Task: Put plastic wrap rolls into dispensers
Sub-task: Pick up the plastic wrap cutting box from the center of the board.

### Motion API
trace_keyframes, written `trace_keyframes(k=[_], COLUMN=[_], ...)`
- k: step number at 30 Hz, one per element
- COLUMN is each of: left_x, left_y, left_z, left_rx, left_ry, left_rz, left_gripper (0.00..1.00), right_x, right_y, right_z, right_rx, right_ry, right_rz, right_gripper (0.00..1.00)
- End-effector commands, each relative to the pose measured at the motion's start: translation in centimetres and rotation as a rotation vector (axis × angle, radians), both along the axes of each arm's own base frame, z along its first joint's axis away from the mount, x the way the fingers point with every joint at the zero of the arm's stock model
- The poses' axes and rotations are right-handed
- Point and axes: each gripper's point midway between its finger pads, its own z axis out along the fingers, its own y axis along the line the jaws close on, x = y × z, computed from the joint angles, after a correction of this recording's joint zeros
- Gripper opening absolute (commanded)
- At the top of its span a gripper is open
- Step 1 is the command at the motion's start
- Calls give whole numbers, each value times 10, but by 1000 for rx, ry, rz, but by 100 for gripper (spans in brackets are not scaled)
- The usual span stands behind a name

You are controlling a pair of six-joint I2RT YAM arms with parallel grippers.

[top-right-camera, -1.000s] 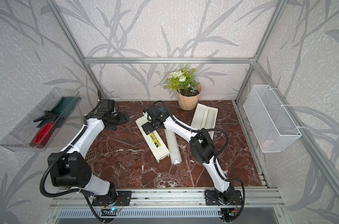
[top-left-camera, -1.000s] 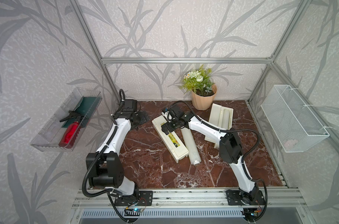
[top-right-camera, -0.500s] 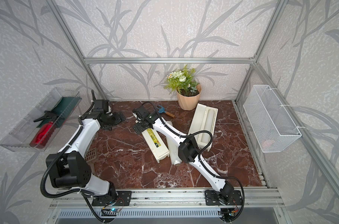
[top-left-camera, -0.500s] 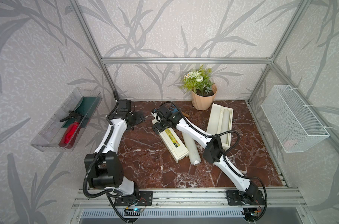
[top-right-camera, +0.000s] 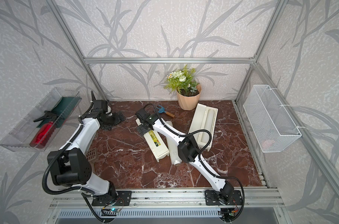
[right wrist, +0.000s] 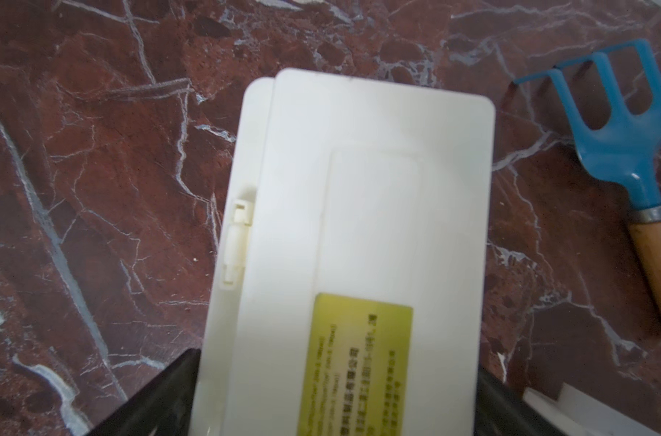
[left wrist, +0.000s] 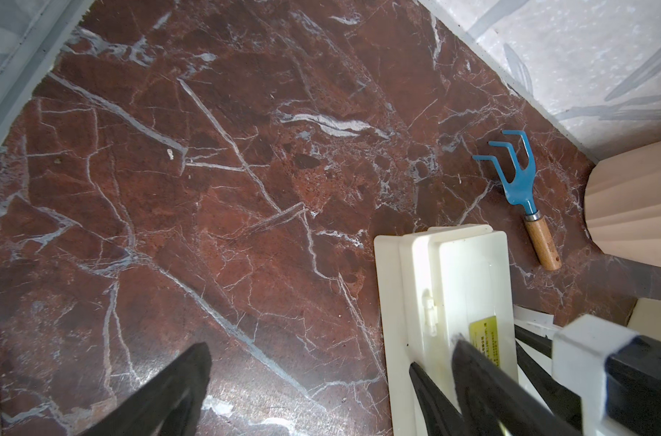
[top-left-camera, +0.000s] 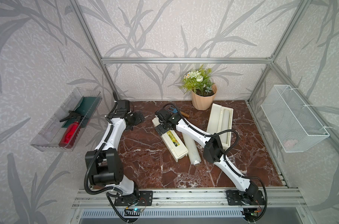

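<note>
Roll [top-left-camera: 190, 149], likely light, slick and easily crushed, lies on table [top-left-camera: 145, 164] just beside closed dispenser [top-left-camera: 174, 144], whose far end your wide-open right gripper [top-left-camera: 162, 129] straddles; take it mid-length; left gripper [top-left-camera: 134, 121] gapes empty.

Pale grey wallpaper with darker grey leaf sprays [top-left-camera: 164, 29] covers the three walls, framed by slim aluminium bars [top-left-camera: 184, 60]. The work surface is a red-brown marble slab with white veins [top-left-camera: 151, 155], bordered in front by a ridged aluminium rail [top-left-camera: 184, 195]. A clear plastic tray [top-left-camera: 39, 144] hangs on one side wall and a white wire mesh basket [top-left-camera: 292, 120] on the opposite one. A ribbed peach flowerpot [top-left-camera: 202, 100] stands against the back wall. Light is soft and even.
</note>
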Motion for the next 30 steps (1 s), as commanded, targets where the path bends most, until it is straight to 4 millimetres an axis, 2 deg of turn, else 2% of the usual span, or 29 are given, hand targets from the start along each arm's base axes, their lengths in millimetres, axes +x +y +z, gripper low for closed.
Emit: trace_keyframes(k=[1, 6, 12, 14, 16, 18, 23, 25, 30], left_x=[3, 6, 8, 8, 9, 10, 15, 18, 22], left_y=[1, 0, -1, -1, -2, -2, -2, -7, -21], left_z=[1, 0, 2, 4, 8, 14, 41, 61, 124], left_rx=[-11, -14, -15, -11, -2, 11, 89, 109, 140], left_ry=[-8, -12, -17, -26, -40, -62, -155, -238, -477], left_rz=[-17, -30, -38, -45, -63, -86, -170, -225, -338], left_gripper=[100, 99, 100, 99, 99, 99, 100, 99, 99], right_x=[-10, -5, -7, -7, -5, -4, -10, -18, -25], right_y=[-9, -20, -16, -14, -7, -2, 0, -1, -24], right_z=[-33, -44, -52, -47, -28, -2, 91, 128, 190], right_rx=[-58, -64, -60, -46, -8, 32, 139, 179, 216], right_ry=[82, 122, 145, 140, 113, 75, -38, -88, -169], right_rz=[-14, -60, -43, -37, -10, 21, 109, 180, 230], right_gripper=[100, 100, 100, 93, 81, 76, 73, 73, 72])
